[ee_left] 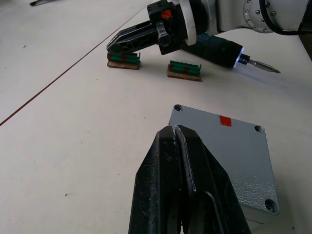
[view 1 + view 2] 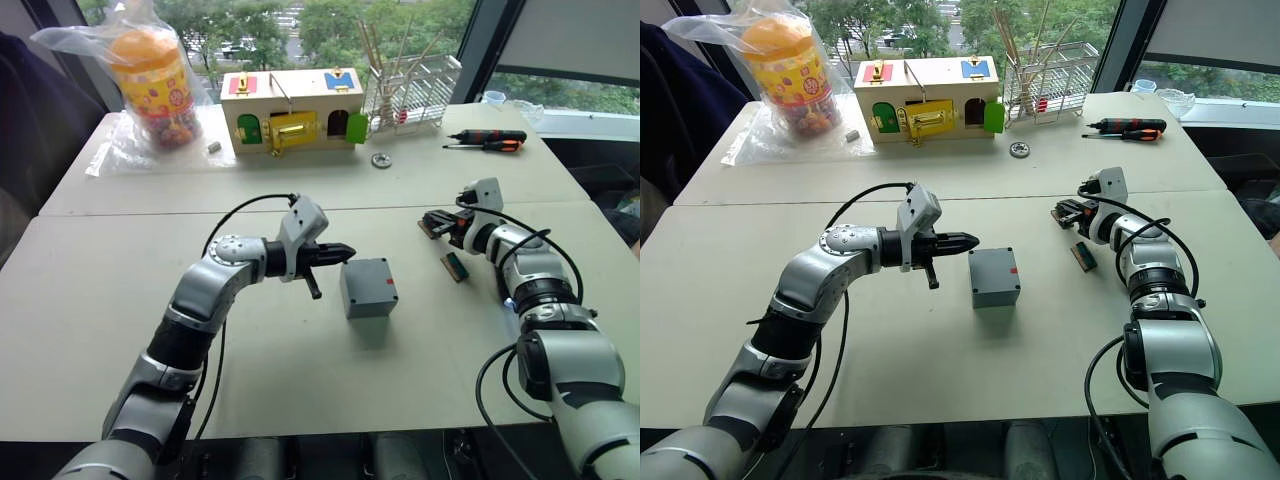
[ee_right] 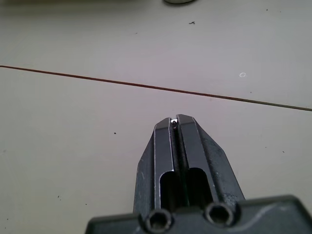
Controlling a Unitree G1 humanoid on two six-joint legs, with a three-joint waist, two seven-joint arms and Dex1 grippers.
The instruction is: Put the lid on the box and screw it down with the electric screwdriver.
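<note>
The grey box [image 2: 368, 300] stands in the middle of the table with the lid [image 1: 224, 156] lying flat on top, its red mark facing up. My left gripper [image 2: 345, 252] hovers shut just left of the box, level with the lid's far edge. My right gripper [image 2: 428, 221] is shut and low over a green connector strip [image 1: 124, 59]; a tiny bright speck shows at its fingertips [image 3: 174, 120]. The electric screwdriver [image 1: 219, 48] lies on the table under my right forearm, its tip lit and its bit pointing away from the box.
A second green connector strip [image 2: 455, 267] lies right of the box. At the back stand a wooden box with coloured doors [image 2: 290, 110], a bagged orange jar [image 2: 150, 80], a wire rack [image 2: 410, 90], a metal washer [image 2: 381, 160] and hand screwdrivers [image 2: 490, 140].
</note>
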